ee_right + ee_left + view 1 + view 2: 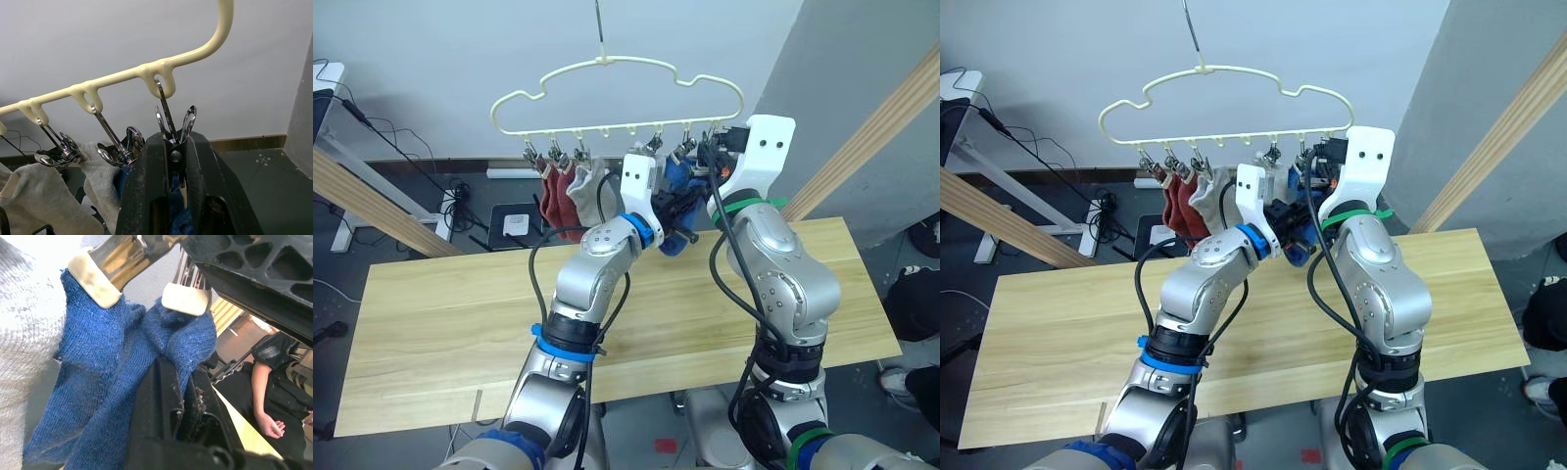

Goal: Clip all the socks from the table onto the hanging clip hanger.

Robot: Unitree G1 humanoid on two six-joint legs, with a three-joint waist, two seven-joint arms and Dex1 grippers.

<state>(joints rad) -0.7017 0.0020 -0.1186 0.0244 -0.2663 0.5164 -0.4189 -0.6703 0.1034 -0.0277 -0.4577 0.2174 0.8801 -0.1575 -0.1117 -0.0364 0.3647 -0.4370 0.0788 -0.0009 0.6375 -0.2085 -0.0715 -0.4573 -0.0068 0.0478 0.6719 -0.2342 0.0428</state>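
The pale yellow clip hanger (617, 93) hangs above the far edge of the table (450, 323). Two rust red socks (549, 192) and a light grey sock (583, 190) hang from its left clips. Another grey sock (19, 357) hangs beside a clipped blue sock (93, 382). My left gripper (180, 372) is shut on a second blue sock (193, 335), holding its top edge up against the pads of the end clip (183, 298). My right gripper (174, 142) is shut on that end clip's metal handles (173, 122), just under the hanger's right end.
Thick wooden poles slant down at the left (372, 201) and right (871, 127) of the table. A person in dark clothes (274, 382) sits past the table's right end. Cables and a power strip (460, 211) lie on the floor behind.
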